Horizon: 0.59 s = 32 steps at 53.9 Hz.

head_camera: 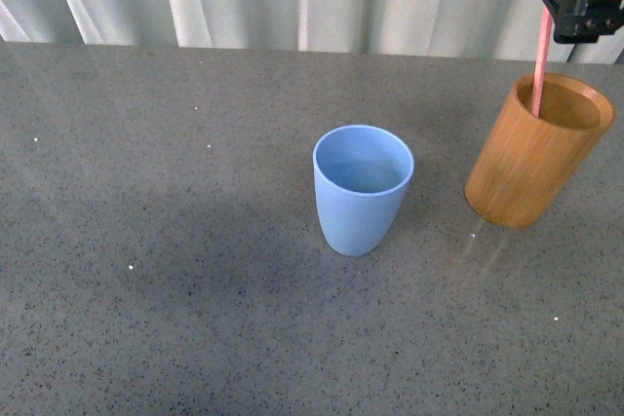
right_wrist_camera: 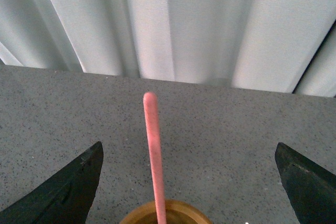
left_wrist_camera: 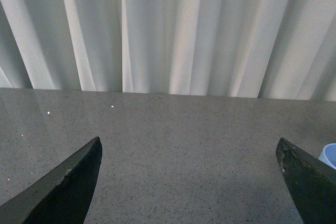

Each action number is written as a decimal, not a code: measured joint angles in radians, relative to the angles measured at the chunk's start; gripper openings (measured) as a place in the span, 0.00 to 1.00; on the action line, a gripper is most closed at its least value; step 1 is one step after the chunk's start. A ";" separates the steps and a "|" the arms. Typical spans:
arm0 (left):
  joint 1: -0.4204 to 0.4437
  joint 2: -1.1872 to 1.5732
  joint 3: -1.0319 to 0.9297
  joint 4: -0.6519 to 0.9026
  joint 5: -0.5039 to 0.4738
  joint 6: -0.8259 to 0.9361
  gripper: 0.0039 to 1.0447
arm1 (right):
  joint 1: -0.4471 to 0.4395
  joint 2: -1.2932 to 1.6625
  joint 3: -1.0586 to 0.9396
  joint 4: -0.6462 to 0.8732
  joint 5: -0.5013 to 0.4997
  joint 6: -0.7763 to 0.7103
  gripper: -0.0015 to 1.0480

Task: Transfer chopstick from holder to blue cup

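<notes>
My right tool (right_wrist_camera: 188, 149) is spread wide, with the chopstick (head_camera: 542, 36) between its fingers, untouched. The chopstick stands in the holder (head_camera: 526, 158), near the blue cup (head_camera: 361, 197). My left tool (left_wrist_camera: 189, 146) is spread wide too.

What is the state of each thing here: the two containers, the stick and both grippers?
chopstick: standing in the holder, not gripped.
holder: upright, holds one chopstick.
blue cup: upright, empty.
left gripper: open, holding nothing.
right gripper: open, fingers on either side of the chopstick.
</notes>
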 joint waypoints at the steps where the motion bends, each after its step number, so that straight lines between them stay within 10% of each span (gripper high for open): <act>1: 0.000 0.000 0.000 0.000 0.000 0.000 0.94 | 0.002 0.003 0.005 0.000 0.000 0.000 0.90; 32: 0.000 0.000 0.000 0.000 0.000 0.000 0.94 | 0.027 0.186 0.135 0.026 0.019 0.005 0.90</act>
